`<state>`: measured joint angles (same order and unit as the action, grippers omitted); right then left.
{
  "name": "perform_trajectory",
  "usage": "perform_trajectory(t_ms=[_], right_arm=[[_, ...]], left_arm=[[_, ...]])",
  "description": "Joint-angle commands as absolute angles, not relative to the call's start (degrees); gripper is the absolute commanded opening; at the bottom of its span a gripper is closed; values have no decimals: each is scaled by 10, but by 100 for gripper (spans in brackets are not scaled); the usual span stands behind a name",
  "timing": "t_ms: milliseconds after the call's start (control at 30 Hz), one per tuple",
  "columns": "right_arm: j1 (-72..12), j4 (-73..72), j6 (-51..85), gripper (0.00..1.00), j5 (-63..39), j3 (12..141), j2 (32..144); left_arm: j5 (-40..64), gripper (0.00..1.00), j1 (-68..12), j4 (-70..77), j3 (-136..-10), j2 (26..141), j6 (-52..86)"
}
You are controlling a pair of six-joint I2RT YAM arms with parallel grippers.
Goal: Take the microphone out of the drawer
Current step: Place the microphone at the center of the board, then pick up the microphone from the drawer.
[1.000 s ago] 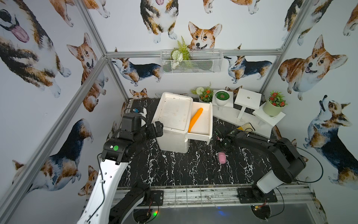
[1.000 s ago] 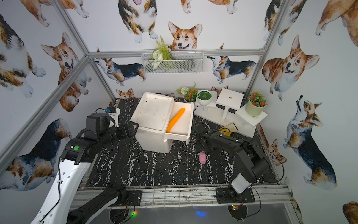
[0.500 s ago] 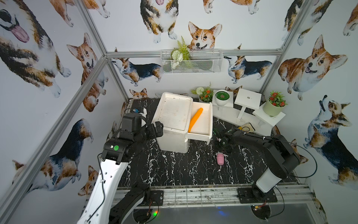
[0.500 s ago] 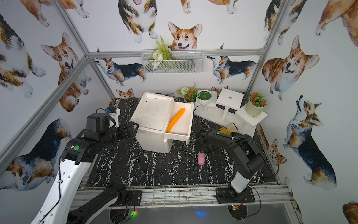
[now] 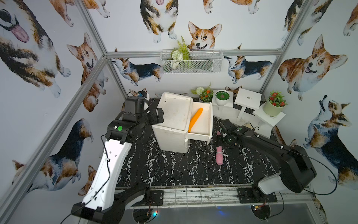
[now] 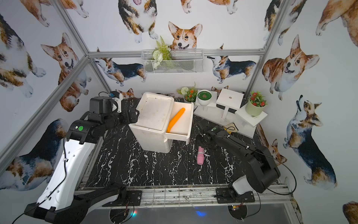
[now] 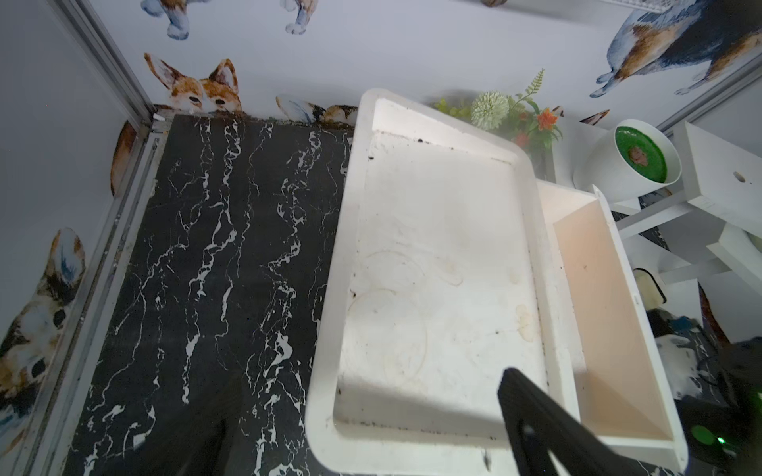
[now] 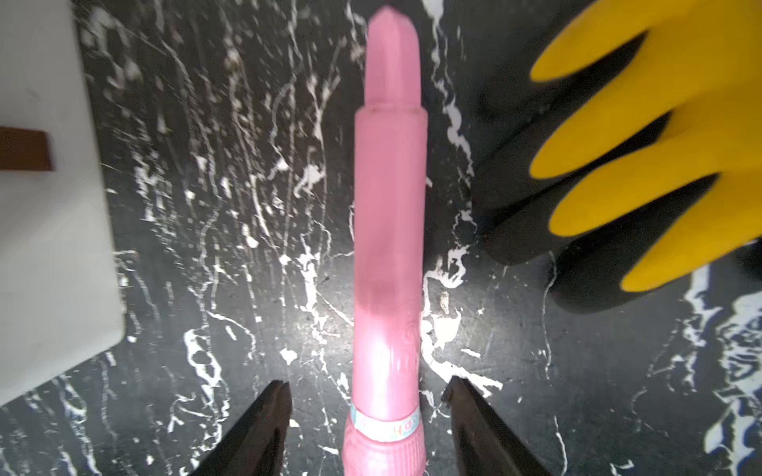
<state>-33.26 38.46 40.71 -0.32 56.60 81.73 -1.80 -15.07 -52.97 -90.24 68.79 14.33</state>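
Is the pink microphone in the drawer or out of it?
Out: the microphone lies flat on the table, beside the open drawer; the right pincer straddles it, open.

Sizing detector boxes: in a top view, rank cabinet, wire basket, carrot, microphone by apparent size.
1. cabinet
2. wire basket
3. carrot and microphone: look alike; right hand hides part of the microphone.

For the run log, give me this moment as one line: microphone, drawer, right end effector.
microphone: on table, outside drawer | right end effector: open, straddling it, not gripping | drawer: open, carrot inside
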Motion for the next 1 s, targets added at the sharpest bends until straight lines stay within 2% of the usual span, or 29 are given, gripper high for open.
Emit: perform_trajectory(t_ms=[0, 200, 433, 600, 833, 967], right_arm=[[-317, 437, 410, 66, -4, 590, 781], [-296, 503, 428, 67, 17, 654, 698], [-294, 488, 481, 67, -12, 732, 662], [-306, 452, 512, 65, -31, 773, 690], [-375, 452, 532, 64, -11, 891, 814], [-394, 427, 557, 64, -4, 921, 863]], left_arm=[[-43, 100, -149, -525, -936, 717, 107], [-56, 100, -146, -540, -981, 767, 60], [-31, 91, -144, -560, -992, 807, 33], [-12, 83, -144, -558, -975, 817, 34], [0, 66, -144, -553, -948, 836, 33], [-12, 65, -144, -532, -920, 831, 32]])
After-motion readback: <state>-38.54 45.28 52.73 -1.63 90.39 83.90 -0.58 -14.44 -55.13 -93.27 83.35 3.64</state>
